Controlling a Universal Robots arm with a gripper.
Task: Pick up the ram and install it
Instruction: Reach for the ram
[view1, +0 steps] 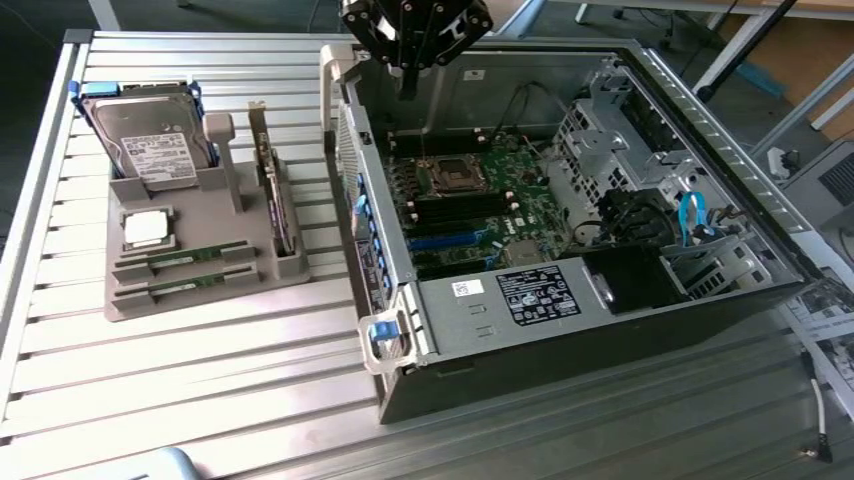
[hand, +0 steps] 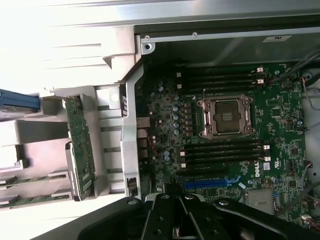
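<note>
I have the gripper (view1: 408, 78) closed tight with nothing in it, hanging over the open computer case (view1: 454, 330) at the socket end of the motherboard (view1: 487, 195). The ram (view1: 187, 260) lies flat in the grey tray (view1: 200, 305) on the exterior view's left of the case. It sits just beside 1 matching stick (view1: 187, 288), well apart from the gripper.

Socket (hand: 225, 117): on motherboard (hand: 280, 145), between dark slot rows (hand: 220, 150).
Rams (hand: 30, 178): two, lying in tray (hand: 107, 125) beside case (hand: 127, 125).
Card (hand: 80, 145): upright in tray.
Gripper (hand: 172, 200): closed, above motherboard.
</note>
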